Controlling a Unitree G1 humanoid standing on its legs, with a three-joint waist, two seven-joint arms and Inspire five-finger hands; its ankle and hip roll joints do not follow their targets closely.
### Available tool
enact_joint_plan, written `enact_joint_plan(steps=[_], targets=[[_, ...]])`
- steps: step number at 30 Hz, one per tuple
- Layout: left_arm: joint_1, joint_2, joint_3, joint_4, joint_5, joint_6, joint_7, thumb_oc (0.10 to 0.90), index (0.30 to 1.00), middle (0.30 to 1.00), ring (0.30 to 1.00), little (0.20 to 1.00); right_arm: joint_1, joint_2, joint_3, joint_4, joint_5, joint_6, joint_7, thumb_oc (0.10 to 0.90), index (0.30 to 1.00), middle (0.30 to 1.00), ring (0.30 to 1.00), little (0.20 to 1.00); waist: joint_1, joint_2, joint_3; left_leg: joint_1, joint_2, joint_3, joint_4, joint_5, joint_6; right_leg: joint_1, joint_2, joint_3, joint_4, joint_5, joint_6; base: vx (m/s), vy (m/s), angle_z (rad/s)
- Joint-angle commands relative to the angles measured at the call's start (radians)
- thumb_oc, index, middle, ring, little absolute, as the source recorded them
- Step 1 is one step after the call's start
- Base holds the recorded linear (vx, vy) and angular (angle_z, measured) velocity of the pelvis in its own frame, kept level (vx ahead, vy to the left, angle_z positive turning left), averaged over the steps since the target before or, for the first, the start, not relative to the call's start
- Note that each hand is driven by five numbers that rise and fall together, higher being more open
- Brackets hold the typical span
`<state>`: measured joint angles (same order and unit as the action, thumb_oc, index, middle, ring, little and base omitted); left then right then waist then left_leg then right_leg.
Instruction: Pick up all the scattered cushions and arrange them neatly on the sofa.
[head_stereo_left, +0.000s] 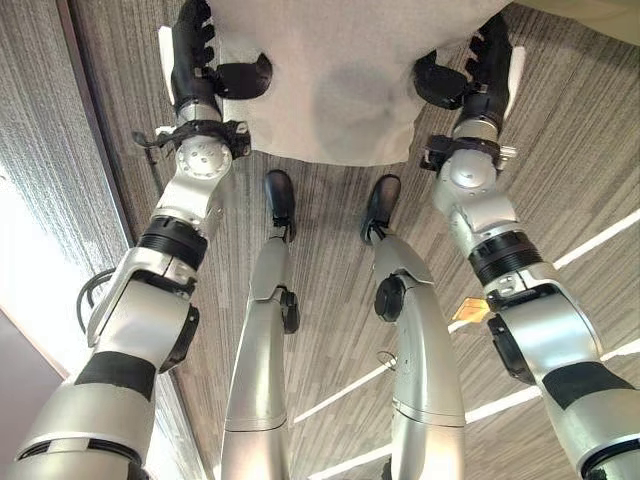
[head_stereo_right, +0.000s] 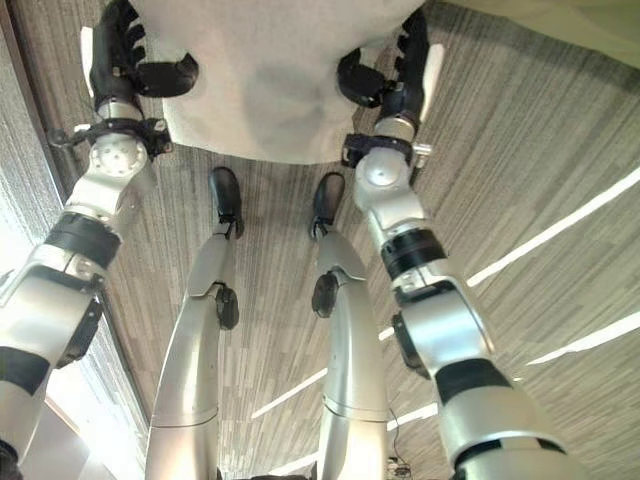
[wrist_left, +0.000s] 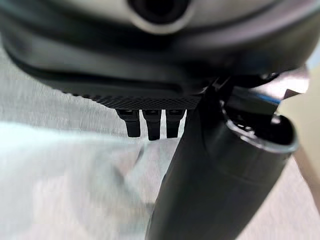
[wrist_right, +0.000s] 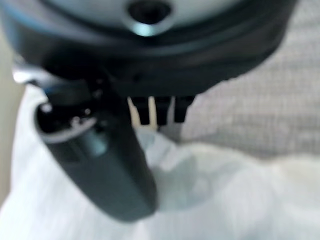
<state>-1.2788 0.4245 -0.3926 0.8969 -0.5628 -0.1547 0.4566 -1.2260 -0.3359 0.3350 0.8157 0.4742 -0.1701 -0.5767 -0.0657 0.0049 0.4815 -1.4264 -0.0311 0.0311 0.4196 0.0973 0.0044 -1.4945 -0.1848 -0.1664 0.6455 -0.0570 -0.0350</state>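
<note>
A pale beige cushion (head_stereo_left: 340, 80) is in front of me, between both open hands, not yet held. My left hand (head_stereo_left: 195, 60) is open at its left edge, thumb lying across the front face and fingers beside the fabric. My right hand (head_stereo_left: 480, 70) is open at the right edge the same way. In the left wrist view the thumb (wrist_left: 215, 175) presses into the cushion (wrist_left: 65, 175), and in the right wrist view the thumb (wrist_right: 100, 165) dents the cloth (wrist_right: 225, 200). The cushion's upper part is cut off by the frame.
Below is grey striped carpet (head_stereo_left: 330, 330) crossed by thin white lines (head_stereo_left: 600, 238). A bright pale strip (head_stereo_left: 30, 270) runs along the left. A beige surface (head_stereo_left: 600, 15) shows at the top right corner.
</note>
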Motion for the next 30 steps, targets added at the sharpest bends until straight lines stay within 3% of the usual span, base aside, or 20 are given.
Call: enact_joint_plan(steps=[1,2,3,4,5,10,16,19,20,23,24,30], targets=[[0.101,-0.104,-0.025,-0.074,-0.058,-0.116,-0.025,0.800,0.900,0.900,0.900,0.900,0.072,0.141,0.075,-0.099,0.051,-0.135,0.045,0.800,0.900,0.900,0.900,0.900,-0.004,-0.003,-0.208,-0.006,0.002,-0.062,0.154,-0.246,-0.007,0.034,-0.006,0.111,-0.074,-0.049,0.145,0.00,0.000,0.00],[0.096,-0.115,-0.026,-0.091,-0.069,-0.123,-0.026,0.800,0.900,0.900,0.900,0.900,0.071,0.152,0.079,-0.111,0.057,-0.141,0.054,0.673,0.709,0.709,0.709,0.709,-0.006,-0.003,-0.211,-0.009,0.002,-0.061,0.153,-0.245,-0.007,0.034,-0.005,0.111,-0.077,-0.047,0.146,0.00,-0.010,-0.03],[0.093,-0.123,-0.026,-0.113,-0.079,-0.128,-0.028,0.707,0.761,0.761,0.761,0.761,0.071,0.159,0.086,-0.127,0.063,-0.150,0.065,0.400,0.300,0.300,0.300,0.300,-0.007,-0.004,-0.215,-0.010,0.001,-0.061,0.151,-0.243,-0.007,0.032,-0.003,0.111,-0.080,-0.043,0.147,0.00,0.000,0.00],[0.098,-0.129,-0.021,-0.142,-0.090,-0.138,-0.029,0.452,0.378,0.378,0.378,0.378,0.073,0.162,0.087,-0.154,0.065,-0.156,0.073,0.400,0.300,0.300,0.300,0.300,-0.008,-0.004,-0.219,-0.009,0.002,-0.061,0.146,-0.242,-0.007,0.031,-0.001,0.111,-0.083,-0.041,0.148,0.00,0.000,0.00],[0.101,-0.129,-0.020,-0.145,-0.089,-0.137,-0.028,0.400,0.300,0.300,0.300,0.300,0.076,0.162,0.088,-0.157,0.064,-0.155,0.073,0.400,0.300,0.300,0.300,0.300,-0.008,-0.004,-0.221,-0.009,0.002,-0.060,0.145,-0.242,-0.007,0.031,-0.001,0.111,-0.084,-0.041,0.148,0.00,0.000,0.00],[0.159,-0.136,0.022,-0.287,-0.085,-0.166,-0.023,0.400,0.300,0.300,0.300,0.300,0.137,0.126,0.054,-0.297,0.012,-0.174,0.094,0.400,0.300,0.300,0.300,0.300,-0.015,-0.003,-0.247,0.018,0.004,-0.062,0.113,-0.229,-0.011,0.059,0.011,0.105,-0.105,-0.027,0.151,-0.01,-0.002,0.00],[0.334,-0.150,0.082,-0.496,0.021,-0.168,-0.028,0.400,0.300,0.300,0.300,0.300,0.308,0.077,-0.021,-0.466,-0.100,-0.172,0.107,0.400,0.300,0.300,0.300,0.300,-0.010,0.002,-0.236,0.190,0.008,-0.070,0.005,-0.204,-0.030,0.225,0.018,0.075,-0.181,0.001,0.154,-0.06,-0.024,-0.02],[0.459,-0.179,0.099,-0.620,0.063,-0.179,-0.048,0.400,0.300,0.300,0.300,0.300,0.434,0.078,-0.050,-0.567,-0.127,-0.189,0.132,0.400,0.300,0.300,0.300,0.300,-0.009,0.001,-0.224,0.324,0.004,-0.073,-0.064,-0.190,-0.048,0.353,0.015,0.054,-0.245,0.018,0.153,-0.04,-0.047,0.03],[0.461,-0.179,0.098,-0.621,0.064,-0.179,-0.047,0.400,0.300,0.300,0.300,0.300,0.436,0.078,-0.050,-0.568,-0.128,-0.188,0.132,0.400,0.300,0.300,0.300,0.300,-0.009,0.001,-0.223,0.327,0.004,-0.073,-0.065,-0.190,-0.048,0.357,0.015,0.053,-0.247,0.019,0.153,-0.01,-0.039,-0.01],[0.602,-0.212,0.085,-0.719,0.072,-0.188,-0.093,0.400,0.300,0.300,0.300,0.300,0.597,0.086,-0.063,-0.667,-0.124,-0.203,0.181,0.400,0.300,0.300,0.300,0.300,-0.010,0.004,-0.231,0.486,0.005,-0.079,-0.149,-0.173,-0.065,0.501,0.017,0.031,-0.317,0.030,0.153,-0.01,-0.050,-0.04],[0.635,-0.212,0.075,-0.738,0.072,-0.193,-0.105,0.400,0.300,0.300,0.300,0.300,0.636,0.083,-0.066,-0.688,-0.127,-0.202,0.191,0.400,0.300,0.300,0.300,0.300,-0.013,0.002,-0.228,0.512,0.000,-0.078,-0.160,-0.144,-0.063,0.531,0.010,0.018,-0.340,0.061,0.144,-0.09,-0.045,-0.03],[0.835,-0.206,0.028,-0.838,0.068,-0.205,-0.166,0.400,0.300,0.300,0.300,0.300,0.880,0.074,-0.098,-0.811,-0.164,-0.206,0.230,0.400,0.300,0.300,0.300,0.300,-0.019,-0.005,-0.255,0.806,0.017,-0.081,-0.279,-0.129,-0.077,0.828,0.026,-0.023,-0.468,0.071,0.150,-0.01,-0.081,-0.07]])
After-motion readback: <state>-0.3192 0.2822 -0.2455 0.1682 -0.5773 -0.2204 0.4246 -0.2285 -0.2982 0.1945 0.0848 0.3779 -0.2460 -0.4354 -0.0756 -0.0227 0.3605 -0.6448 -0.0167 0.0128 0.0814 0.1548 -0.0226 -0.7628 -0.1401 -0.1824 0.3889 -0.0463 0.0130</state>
